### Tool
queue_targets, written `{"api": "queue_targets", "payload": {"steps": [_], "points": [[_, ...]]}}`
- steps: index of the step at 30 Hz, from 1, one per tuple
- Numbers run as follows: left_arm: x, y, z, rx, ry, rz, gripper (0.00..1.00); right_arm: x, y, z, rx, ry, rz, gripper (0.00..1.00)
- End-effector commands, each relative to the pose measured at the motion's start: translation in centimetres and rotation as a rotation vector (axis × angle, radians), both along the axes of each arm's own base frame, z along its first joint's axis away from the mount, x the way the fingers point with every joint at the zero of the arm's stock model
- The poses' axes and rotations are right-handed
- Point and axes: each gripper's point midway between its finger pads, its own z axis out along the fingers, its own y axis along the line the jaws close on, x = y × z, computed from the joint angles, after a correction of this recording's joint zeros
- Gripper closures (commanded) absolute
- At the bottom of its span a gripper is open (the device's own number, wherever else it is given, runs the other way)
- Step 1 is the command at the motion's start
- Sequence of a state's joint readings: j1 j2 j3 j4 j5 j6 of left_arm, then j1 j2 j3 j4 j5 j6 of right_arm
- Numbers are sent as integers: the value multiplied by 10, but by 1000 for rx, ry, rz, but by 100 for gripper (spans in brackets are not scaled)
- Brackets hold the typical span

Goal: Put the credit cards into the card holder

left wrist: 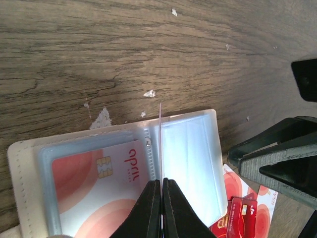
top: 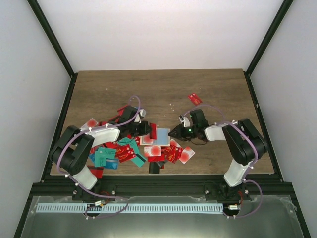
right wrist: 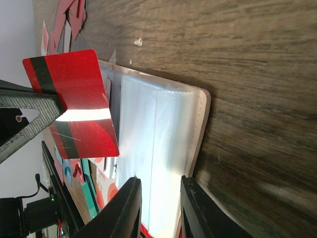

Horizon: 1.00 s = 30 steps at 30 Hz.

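**Two arms over a wooden counter [top: 109, 89]**

One beige card holder [top: 159, 136] lies open between them. The left fingers [left wrist: 151, 208] are clamped on one red card [right wrist: 74, 84], held on edge above its clear sleeves. The right fingers [right wrist: 124, 208] stand slightly apart over a sleeve. One white-and-red card [left wrist: 89, 188] sits in a pocket. Loose credit cards [top: 124, 151] overlap nearby, too many to count; one lone card [top: 195, 98] lies farther back.

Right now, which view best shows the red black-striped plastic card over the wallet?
Right wrist view: the red black-striped plastic card shows its broad face. Left wrist view shows only its thin edge; overhead it can be made out, but small.
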<state>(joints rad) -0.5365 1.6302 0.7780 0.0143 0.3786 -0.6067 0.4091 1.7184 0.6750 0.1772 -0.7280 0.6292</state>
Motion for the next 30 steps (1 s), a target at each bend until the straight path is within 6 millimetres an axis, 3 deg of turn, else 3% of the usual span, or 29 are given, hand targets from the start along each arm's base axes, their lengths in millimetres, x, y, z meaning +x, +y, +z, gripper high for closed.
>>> {"api": "queue_targets", "payload": {"steps": [1,9,19,30], "points": [[4,-4,0,-23,10,5,96,3,9,-2,8,-10,4,76],[-1,-5,-8,-42,58,17,96,-8,10,-12,-5,22,4,79],[-8,-9,-8,-84,81,6,96,-8,3,-17,-57,34,-26,80],[-6,-1,-13,-33,77,29,96,-5,-12,2,-136,-48,-58,79]]}}
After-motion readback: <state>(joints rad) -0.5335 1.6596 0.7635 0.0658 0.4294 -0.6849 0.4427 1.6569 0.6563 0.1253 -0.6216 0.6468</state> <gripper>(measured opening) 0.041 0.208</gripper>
